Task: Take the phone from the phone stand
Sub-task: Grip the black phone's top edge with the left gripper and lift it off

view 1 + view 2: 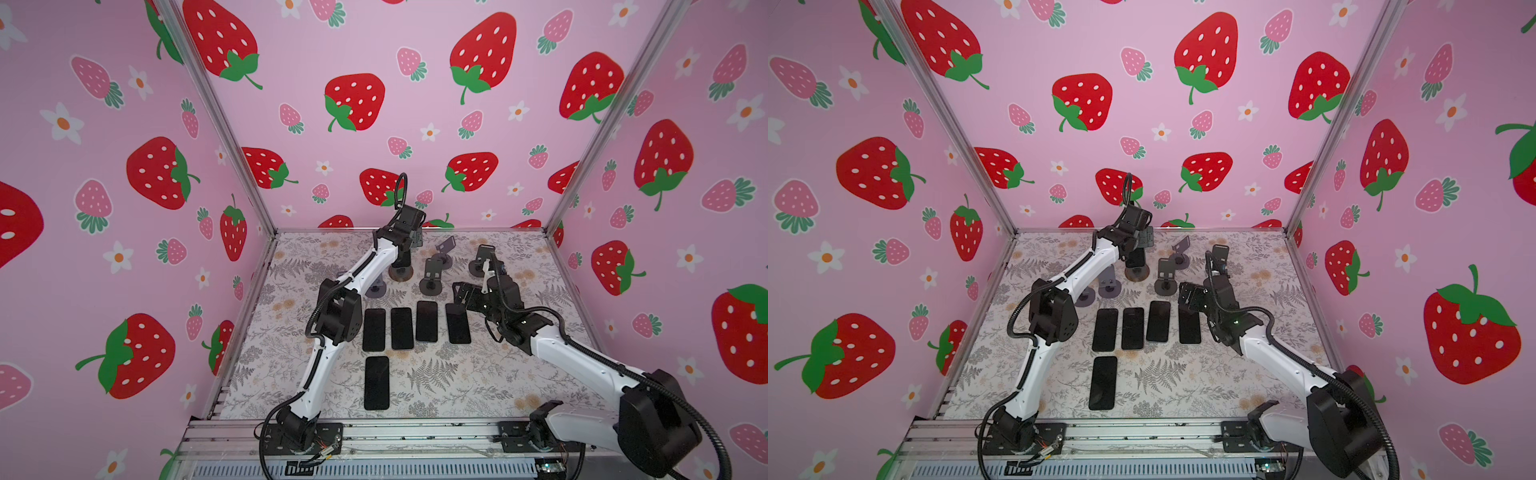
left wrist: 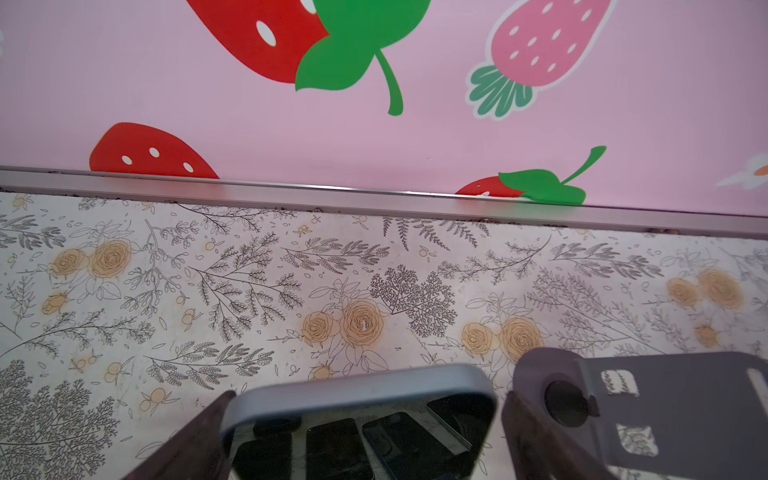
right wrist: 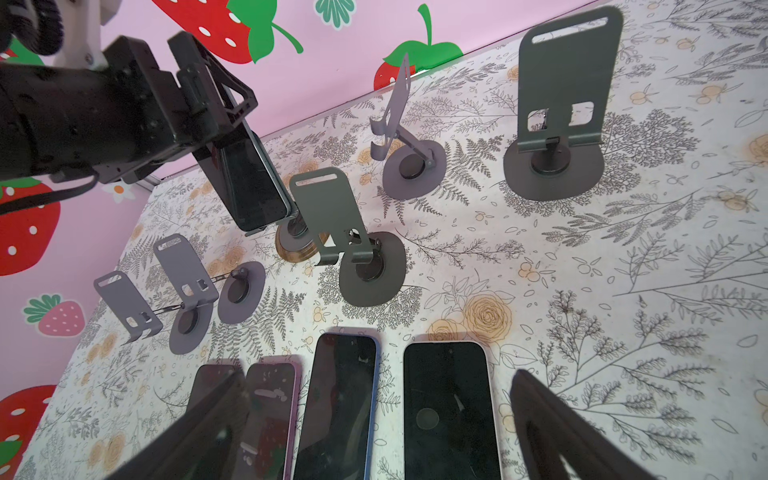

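At the back of the table a dark phone (image 3: 253, 183) leans on a phone stand whose round base (image 3: 297, 249) shows below it. My left gripper (image 2: 370, 395) is open and straddles the phone's top edge (image 2: 357, 395), one finger (image 2: 208, 419) on each side. In both top views this gripper (image 1: 409, 235) hides most of the phone, and the stand base (image 1: 401, 275) shows beneath. My right gripper (image 3: 379, 374) is open and empty. It hangs just above a row of phones lying flat on the table (image 1: 459, 295).
Several dark phones (image 1: 401, 328) lie flat mid-table, and another (image 1: 376, 382) lies nearer the front. Several empty grey stands (image 1: 432, 276) (image 1: 482, 259) (image 1: 376, 289) stand around the occupied one. The pink back wall and its metal rail (image 2: 374, 199) are close behind the left gripper.
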`<action>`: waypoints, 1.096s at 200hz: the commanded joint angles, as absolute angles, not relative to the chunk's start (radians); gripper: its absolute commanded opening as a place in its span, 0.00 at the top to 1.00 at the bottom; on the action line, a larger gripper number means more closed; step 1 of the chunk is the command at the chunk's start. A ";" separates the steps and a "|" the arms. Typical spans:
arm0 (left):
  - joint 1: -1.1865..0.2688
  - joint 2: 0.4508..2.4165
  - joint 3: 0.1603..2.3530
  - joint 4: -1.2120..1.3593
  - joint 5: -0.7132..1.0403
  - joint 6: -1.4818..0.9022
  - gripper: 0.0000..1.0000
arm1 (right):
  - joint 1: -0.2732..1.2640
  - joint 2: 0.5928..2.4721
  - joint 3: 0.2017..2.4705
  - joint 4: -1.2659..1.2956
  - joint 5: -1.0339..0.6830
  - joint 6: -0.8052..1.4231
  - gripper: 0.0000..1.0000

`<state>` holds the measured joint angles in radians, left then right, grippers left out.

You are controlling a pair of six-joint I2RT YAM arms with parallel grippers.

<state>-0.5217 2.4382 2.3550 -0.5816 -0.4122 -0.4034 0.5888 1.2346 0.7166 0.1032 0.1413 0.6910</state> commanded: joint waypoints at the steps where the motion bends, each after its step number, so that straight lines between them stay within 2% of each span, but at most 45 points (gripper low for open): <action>1: -0.523 2.450 2.395 -0.560 -0.450 -0.377 0.00 | 0.584 1.210 0.717 0.102 0.170 0.696 0.00; 20: -0.523 2.452 2.392 -0.550 -0.453 -0.373 0.01 | 0.584 1.210 0.718 0.096 0.168 0.693 0.00; 92: -0.525 2.429 2.331 -0.482 -0.467 -0.331 0.19 | 0.583 1.207 0.709 0.097 0.172 0.695 0.00; 170: -0.523 2.403 2.317 -0.475 -0.455 -0.331 0.22 | 0.581 1.188 0.704 0.091 0.178 0.683 0.00; 219: -0.523 2.333 2.268 -0.439 -0.446 -0.308 0.28 | 0.574 1.162 0.693 0.085 0.186 0.681 0.00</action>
